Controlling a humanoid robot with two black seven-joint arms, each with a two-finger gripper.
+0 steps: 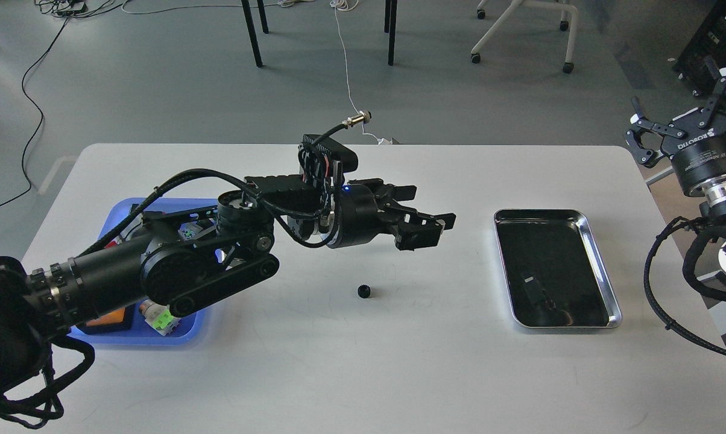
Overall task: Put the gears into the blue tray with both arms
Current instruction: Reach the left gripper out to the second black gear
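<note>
Nearest you, the left arm [158, 271] crosses over the blue tray [185, 336] and reaches out level, its tool [426, 224] spread and holding nothing. One gear [364, 292] lies on the table [399, 374], below that tool and a little behind its tips. I judge you are approaching the pick: draw back, tip down, close on it. The right tool [679, 129] is raised far right, released.

Blue tray [189, 336] largely behind left arm [158, 271]
</note>
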